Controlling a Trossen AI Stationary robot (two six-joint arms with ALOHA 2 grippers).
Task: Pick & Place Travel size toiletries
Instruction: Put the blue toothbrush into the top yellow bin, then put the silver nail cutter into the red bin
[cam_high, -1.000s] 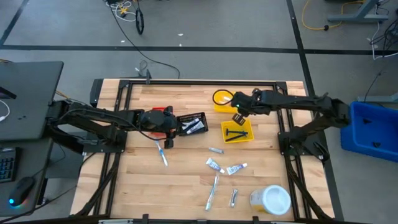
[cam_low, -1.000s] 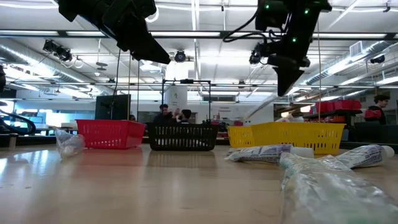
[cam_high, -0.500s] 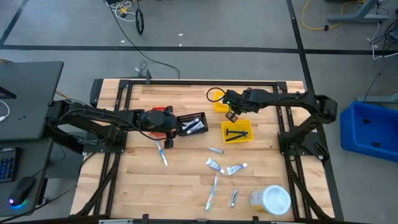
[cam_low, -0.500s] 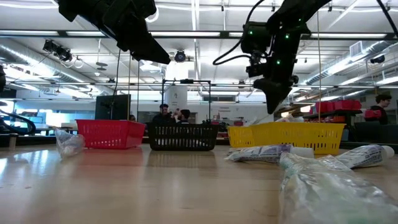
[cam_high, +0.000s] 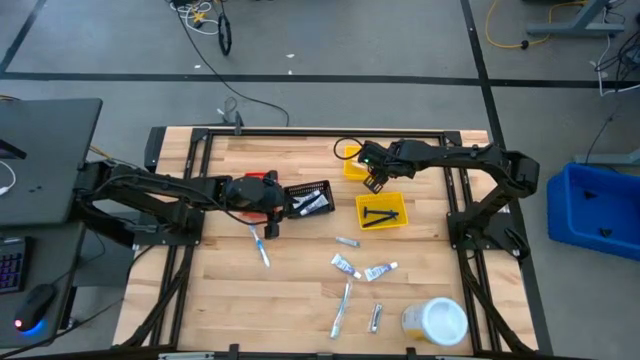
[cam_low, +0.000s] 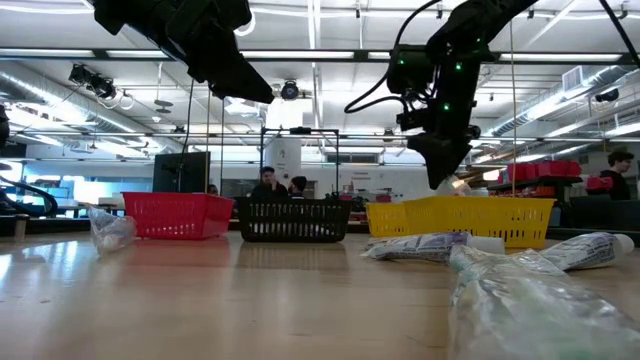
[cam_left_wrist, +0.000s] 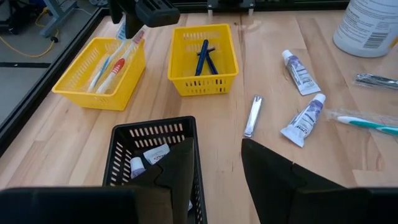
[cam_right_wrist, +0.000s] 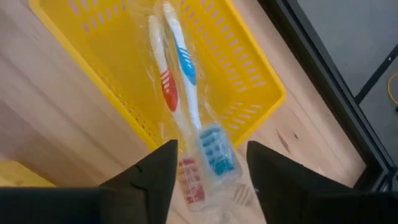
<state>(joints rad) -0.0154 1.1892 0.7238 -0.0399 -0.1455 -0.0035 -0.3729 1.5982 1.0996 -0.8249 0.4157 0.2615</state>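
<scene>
The right gripper (cam_right_wrist: 208, 186) hangs over the far yellow bin (cam_right_wrist: 245, 74) with its fingers spread; a wrapped pair of toothbrushes (cam_right_wrist: 180, 93), one red, one blue, lies between them, reaching down into that bin. Whether they are still pinched I cannot tell. The left gripper (cam_left_wrist: 217, 180) waits, fingers apart, above the black basket (cam_left_wrist: 155, 134). Tubes (cam_high: 347, 266) lie loose on the table (cam_high: 290, 290).
</scene>
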